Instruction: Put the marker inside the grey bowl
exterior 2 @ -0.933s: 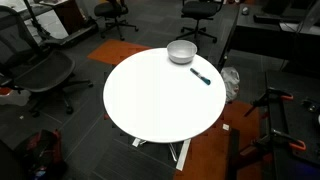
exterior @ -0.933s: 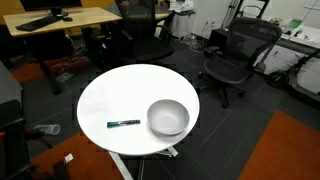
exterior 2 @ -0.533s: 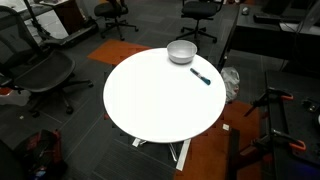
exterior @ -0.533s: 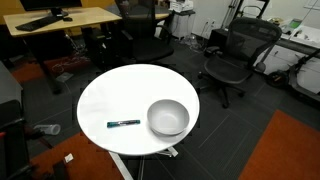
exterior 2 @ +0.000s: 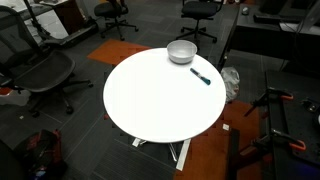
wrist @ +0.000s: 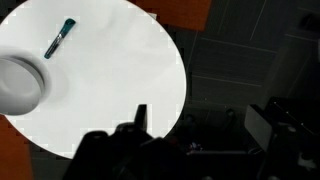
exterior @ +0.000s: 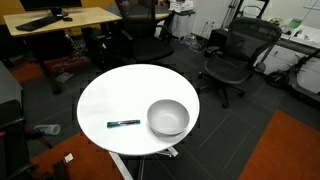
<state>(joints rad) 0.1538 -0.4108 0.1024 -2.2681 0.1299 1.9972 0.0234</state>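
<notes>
The marker (exterior: 123, 123), a short dark pen with a teal end, lies flat on the round white table (exterior: 120, 92), just beside the grey bowl (exterior: 168, 117). Both also show in an exterior view: the marker (exterior 2: 201, 76) and the bowl (exterior 2: 181, 51), which is empty. In the wrist view the marker (wrist: 59, 38) lies at the upper left and the bowl (wrist: 18, 84) at the left edge. My gripper (wrist: 200, 125) is high above the table's edge, far from both, with its dark fingers wide apart and nothing between them. The arm is not in either exterior view.
Black office chairs (exterior: 232, 55) (exterior 2: 40, 72) stand around the table. A wooden desk (exterior: 60, 18) is at the back. Orange carpet patches (exterior: 290, 150) lie on the dark floor. A black stand (exterior 2: 275, 105) is near the table.
</notes>
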